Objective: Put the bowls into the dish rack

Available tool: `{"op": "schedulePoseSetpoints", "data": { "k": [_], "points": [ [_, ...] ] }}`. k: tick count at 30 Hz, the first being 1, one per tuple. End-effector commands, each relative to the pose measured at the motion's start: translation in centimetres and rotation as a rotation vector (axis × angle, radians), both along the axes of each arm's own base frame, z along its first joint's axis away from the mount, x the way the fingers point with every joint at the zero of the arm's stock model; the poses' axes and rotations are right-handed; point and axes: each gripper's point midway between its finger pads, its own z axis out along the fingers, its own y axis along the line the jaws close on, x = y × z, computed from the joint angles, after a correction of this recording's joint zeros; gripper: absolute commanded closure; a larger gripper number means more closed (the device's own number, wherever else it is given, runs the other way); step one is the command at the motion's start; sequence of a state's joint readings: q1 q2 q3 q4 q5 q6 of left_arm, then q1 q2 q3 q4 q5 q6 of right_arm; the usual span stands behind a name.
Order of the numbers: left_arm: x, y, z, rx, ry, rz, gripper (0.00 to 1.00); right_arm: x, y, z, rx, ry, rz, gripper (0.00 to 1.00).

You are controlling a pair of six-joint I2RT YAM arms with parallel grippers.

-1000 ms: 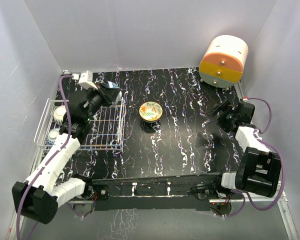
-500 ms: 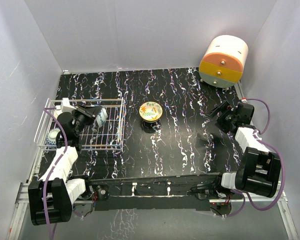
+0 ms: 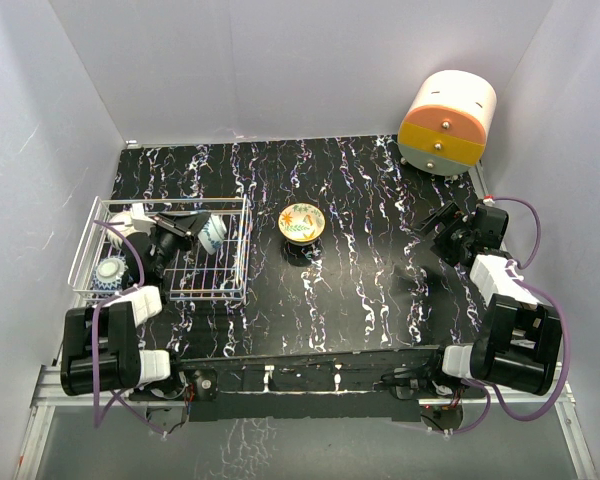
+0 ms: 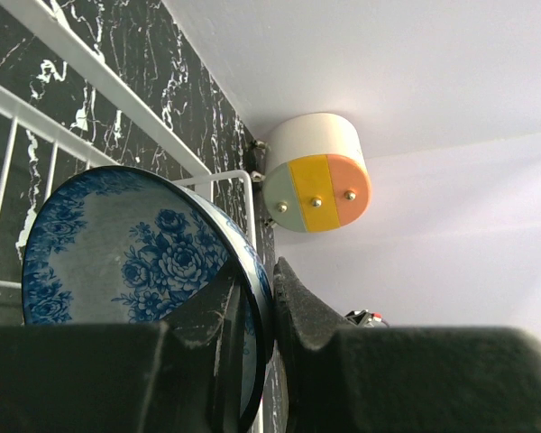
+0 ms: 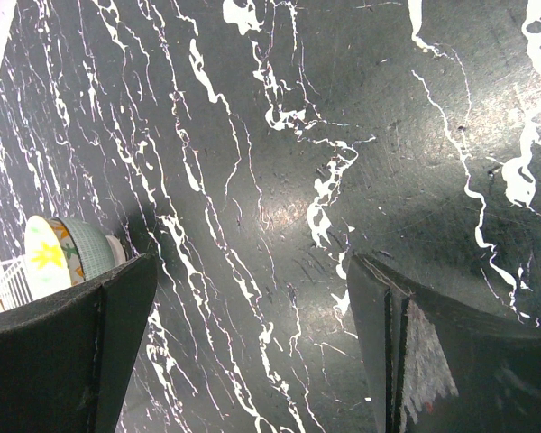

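My left gripper (image 3: 192, 228) is shut on the rim of a blue-floral bowl (image 3: 211, 236), holding it tilted on edge inside the white wire dish rack (image 3: 242, 268) at the left. The left wrist view shows the bowl's blue flower inside (image 4: 135, 257) pinched between the fingers (image 4: 299, 307). Another blue bowl (image 3: 109, 273) sits in the rack's near left corner, and a pale one (image 3: 119, 221) is partly hidden behind my arm. A yellow-floral bowl (image 3: 302, 222) stands on the table centre; it also shows in the right wrist view (image 5: 59, 254). My right gripper (image 3: 442, 222) is open and empty above the table.
A cream-and-orange cylindrical drawer unit (image 3: 447, 122) stands at the back right corner, also in the left wrist view (image 4: 317, 173). The black marbled table (image 3: 370, 270) is walled by pale panels on three sides.
My left arm has drawn back from the rack's far edge and lowered the blue-floral bowl into the rack, tilting it on edge. The right arm has not moved.
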State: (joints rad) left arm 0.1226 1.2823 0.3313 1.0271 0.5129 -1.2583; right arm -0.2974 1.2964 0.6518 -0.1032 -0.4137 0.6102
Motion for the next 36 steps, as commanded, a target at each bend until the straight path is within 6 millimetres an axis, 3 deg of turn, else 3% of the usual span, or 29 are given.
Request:
{"op": "schedulePoseSetpoints", "data": {
  "k": [1, 4, 10, 18, 26, 36],
  "points": [
    [0.2, -0.3, 4.8, -0.010, -0.203, -0.032, 1.00, 1.0, -0.9, 2.0, -0.047, -0.083, -0.016, 0.11],
    [0.4, -0.4, 4.3, -0.033, -0.203, -0.042, 1.00, 1.0, -0.9, 1.8, -0.047, -0.078, -0.016, 0.11],
    [0.7, -0.5, 1.1, -0.064, -0.144, -0.047, 1.00, 1.0, -1.0, 1.7, -0.051, -0.074, -0.022, 0.11],
    [0.6, -0.4, -0.7, -0.086, -0.102, -0.039, 1.00, 1.0, -1.0, 1.6, -0.052, -0.072, -0.023, 0.11],
    [0.3, 1.3, -3.9, 0.015, 0.062, 0.045, 1.00, 0.9, -0.9, 1.2, -0.048, -0.069, -0.019, 0.11],
    [-0.3, 2.3, -6.3, 0.016, 0.159, 0.084, 0.88, 0.7, -0.9, 1.0, -0.048, -0.066, -0.018, 0.11]
  ]
}}
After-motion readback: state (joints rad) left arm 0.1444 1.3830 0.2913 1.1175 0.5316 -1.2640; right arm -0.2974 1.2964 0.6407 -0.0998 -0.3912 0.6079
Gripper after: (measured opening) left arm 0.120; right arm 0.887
